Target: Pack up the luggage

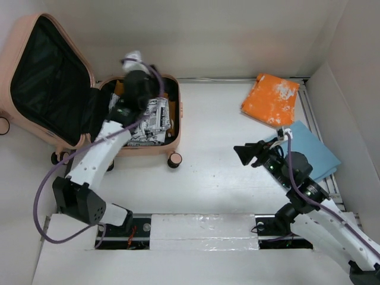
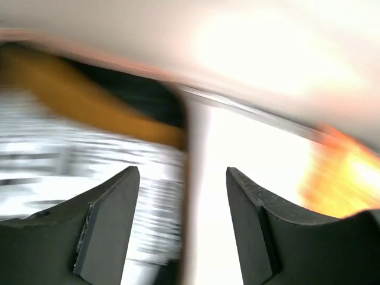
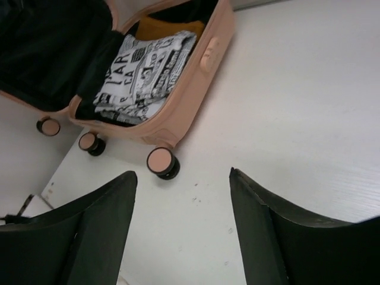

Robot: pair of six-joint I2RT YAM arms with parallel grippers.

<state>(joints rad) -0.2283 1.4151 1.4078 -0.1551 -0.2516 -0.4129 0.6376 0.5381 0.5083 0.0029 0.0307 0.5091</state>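
The pale pink luggage (image 1: 173, 132) lies open at the back left, its lid (image 1: 44, 77) leaning back. Inside lie a black-and-white printed folded cloth (image 1: 153, 122) and a mustard cloth (image 3: 169, 27). My left gripper (image 1: 135, 59) is open and empty above the luggage's far end; its wrist view is motion-blurred, showing the printed cloth (image 2: 83, 166) and the luggage rim (image 2: 189, 178). My right gripper (image 1: 244, 153) is open and empty over the bare table, right of the luggage (image 3: 196, 89). An orange folded cloth (image 1: 270, 100) and a light blue one (image 1: 309, 148) lie at the right.
White walls enclose the table on the back and right. A metal rail (image 1: 309, 113) runs by the orange cloth. The luggage's wheels (image 1: 174, 160) stand on the table on the left.
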